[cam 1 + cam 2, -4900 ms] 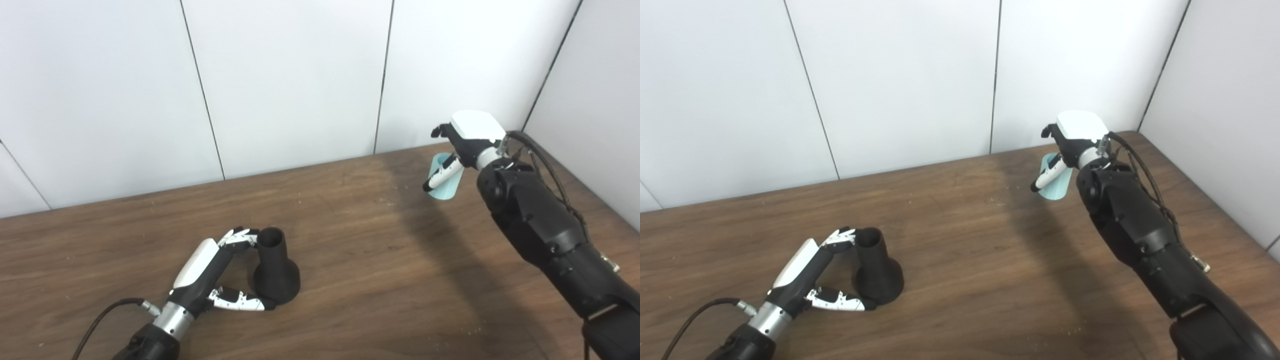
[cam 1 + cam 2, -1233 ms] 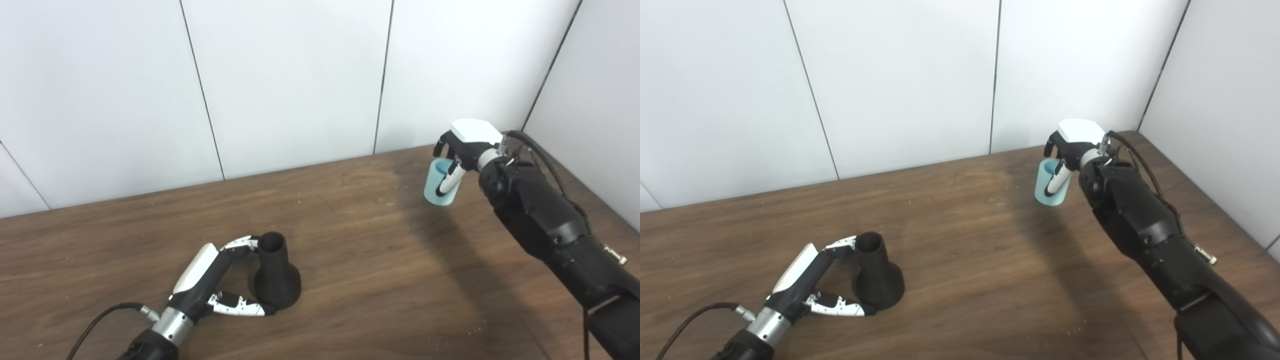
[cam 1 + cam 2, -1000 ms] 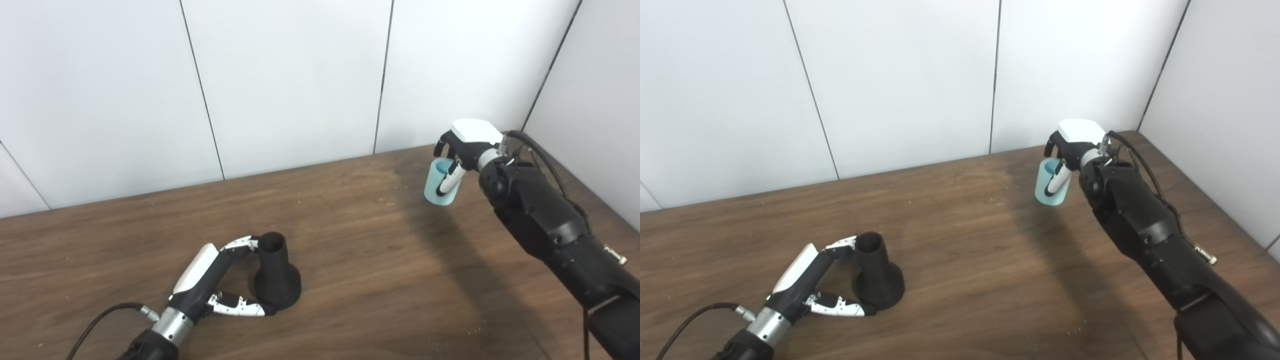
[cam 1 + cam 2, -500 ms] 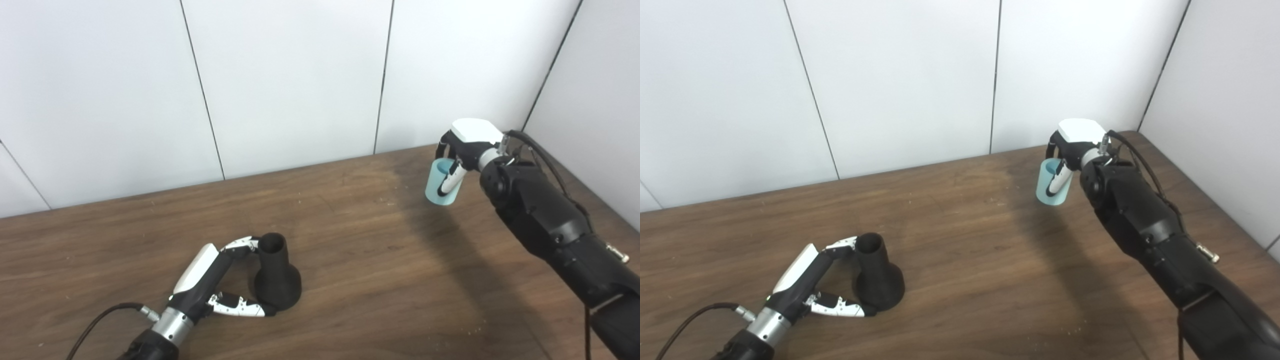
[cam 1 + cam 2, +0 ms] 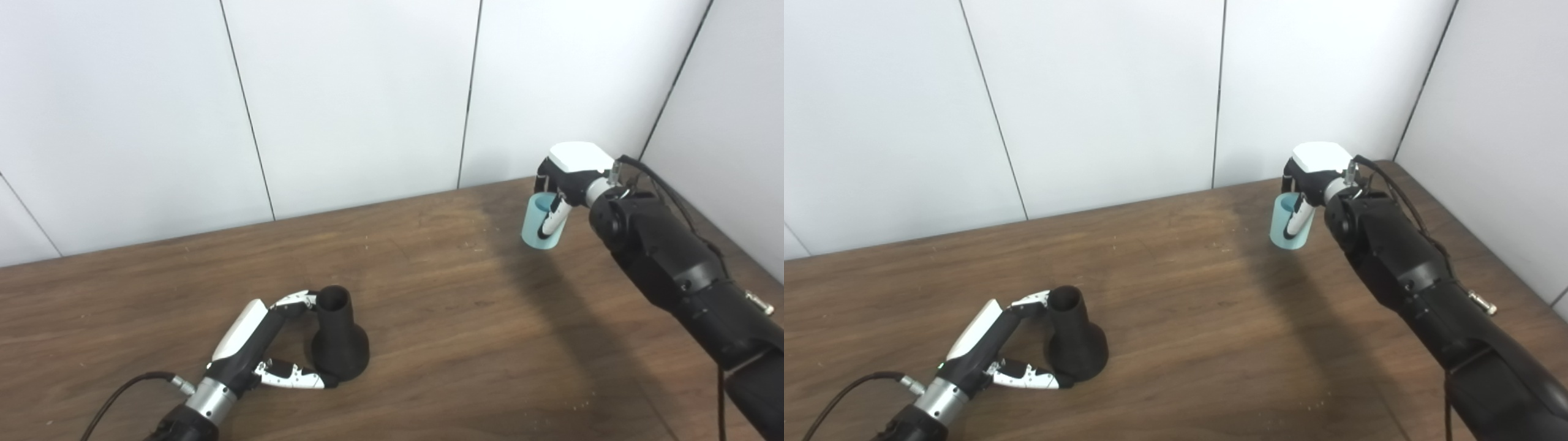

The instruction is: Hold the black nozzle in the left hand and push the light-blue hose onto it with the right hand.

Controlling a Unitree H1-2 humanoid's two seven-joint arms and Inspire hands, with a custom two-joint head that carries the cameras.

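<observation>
Left hand [image 5: 257,352] fingers wrapped on the black flared plastic nozzle [image 5: 338,337], standing upright on the brown wooden table [image 5: 429,318] at about 7 o'clock; grip looks made but nozzle not lifted. Right hand [image 5: 563,184] clamped on the short light-blue tube-shaped hose [image 5: 536,222] (apparently just off the table) at 2 o'clock, well apart from the nozzle; carrying it over, aligning and pushing on all remain.

The left hand [image 5: 260,343] lies low near the table's front edge, fingers and thumb spread around the nozzle [image 5: 337,340]. The right hand [image 5: 566,177], raised near the far right corner, grips the hose [image 5: 536,223].
</observation>
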